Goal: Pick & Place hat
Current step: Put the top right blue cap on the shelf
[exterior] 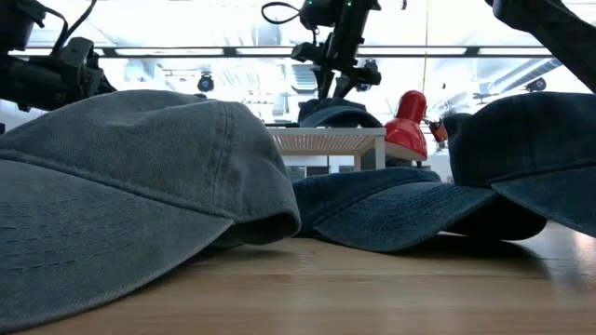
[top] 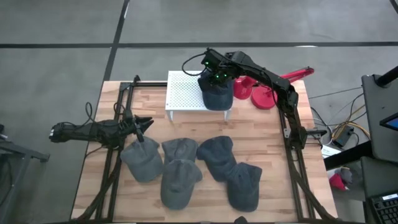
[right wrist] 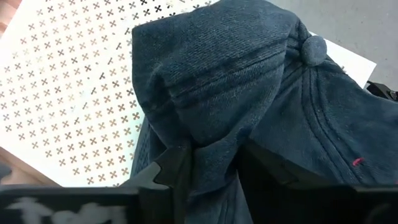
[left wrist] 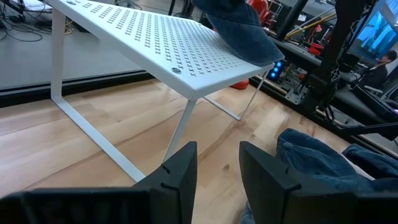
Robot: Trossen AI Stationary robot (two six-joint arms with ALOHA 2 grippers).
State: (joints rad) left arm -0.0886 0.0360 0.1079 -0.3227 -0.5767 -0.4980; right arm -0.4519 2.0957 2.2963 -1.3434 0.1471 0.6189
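A dark blue hat point(right wrist: 236, 74) lies on the right end of the white perforated stand point(top: 183, 90). Part of the hat point(left wrist: 239, 28) overhangs the stand's edge. My right gripper point(right wrist: 214, 165) stands over the hat point(top: 217, 96), slanting down, open, with a raised fold of the crown between its fingers. My left gripper point(left wrist: 217, 162) waits low at the table's left point(top: 146, 124), open with nothing between its fingers. Several more blue hats point(top: 180, 183) lie on the near half of the table. My right gripper has a raised fold of the crown point(right wrist: 214, 149) between its two fingers, coming from above at a slant. Whether the fingers still touch the cloth cannot be told. The hat rests on the stand's top.
A red lamp-like object point(top: 261, 93) stands just right of the stand, close to the right arm. One loose hat point(top: 143, 158) lies right by my left gripper. Metal frame rails point(top: 292, 143) run along both table sides. Bare wood shows between the stand and the hats.
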